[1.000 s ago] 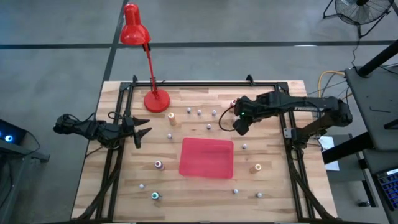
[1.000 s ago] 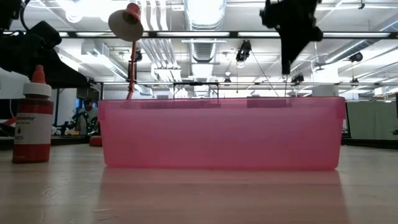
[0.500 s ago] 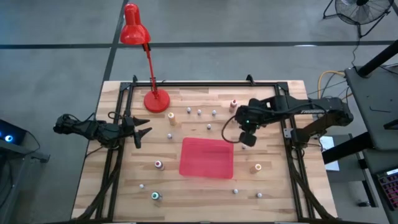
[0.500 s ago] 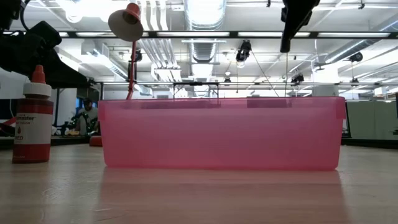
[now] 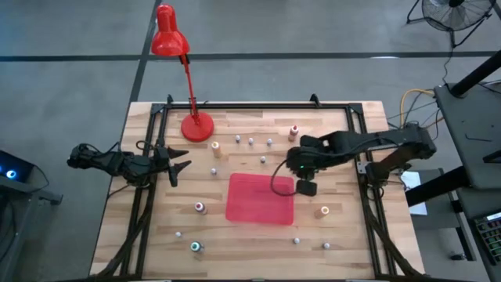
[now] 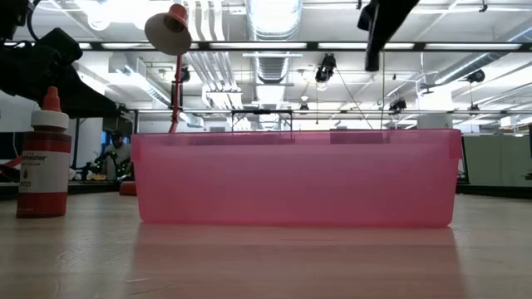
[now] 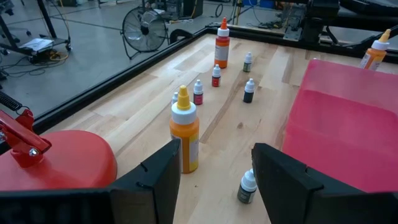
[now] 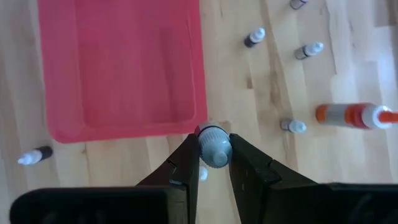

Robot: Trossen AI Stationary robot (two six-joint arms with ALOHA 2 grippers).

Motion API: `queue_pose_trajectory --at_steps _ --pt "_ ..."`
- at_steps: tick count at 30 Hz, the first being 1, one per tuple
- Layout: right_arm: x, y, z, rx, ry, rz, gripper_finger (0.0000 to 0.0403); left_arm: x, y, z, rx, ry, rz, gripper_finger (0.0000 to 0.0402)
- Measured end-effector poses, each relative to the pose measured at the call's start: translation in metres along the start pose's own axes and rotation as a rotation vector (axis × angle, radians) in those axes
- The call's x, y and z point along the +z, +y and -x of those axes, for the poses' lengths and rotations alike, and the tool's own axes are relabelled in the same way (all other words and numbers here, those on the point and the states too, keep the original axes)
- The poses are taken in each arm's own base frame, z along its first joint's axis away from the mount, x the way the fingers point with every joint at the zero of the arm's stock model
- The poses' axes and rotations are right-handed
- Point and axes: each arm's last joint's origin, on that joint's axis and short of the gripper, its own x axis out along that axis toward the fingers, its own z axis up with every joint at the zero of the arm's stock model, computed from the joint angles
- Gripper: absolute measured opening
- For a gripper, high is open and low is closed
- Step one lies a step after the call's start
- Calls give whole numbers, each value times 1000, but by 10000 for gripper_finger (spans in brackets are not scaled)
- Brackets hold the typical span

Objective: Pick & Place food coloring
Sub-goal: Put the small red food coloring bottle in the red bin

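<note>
The right gripper pinches a small white-capped food coloring bottle just outside the pink bin's right rim; carry it inward (over the bin) before releasing.

The high view shows 5 tall bottles: 1 tan-topped, 1 red-orange, 1 pink, 1 green, 1 orange. 9 small bottles stand loose on the table. 1 more small bottle sits in the right gripper. There are also 1 tray, 1 lamp, 1 fan and 2 arms.
</note>
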Motion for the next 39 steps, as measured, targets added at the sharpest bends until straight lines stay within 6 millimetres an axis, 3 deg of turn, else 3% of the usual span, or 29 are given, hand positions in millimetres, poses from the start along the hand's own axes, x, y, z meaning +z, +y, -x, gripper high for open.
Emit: queue_pose_trajectory --at_steps 8,19,27,39 --pt "24 12 -22 9 41 53 60 0 0 0 1 0 0 170" --pt "34 36 -64 4 92 31 60 0 0 0 0 0 0 170" --pt "23 49 -92 -1 113 0 60 0 0 0 0 0 0 170" --pt "0 50 -136 -10 80 -39 60 0 0 0 0 0 0 170"
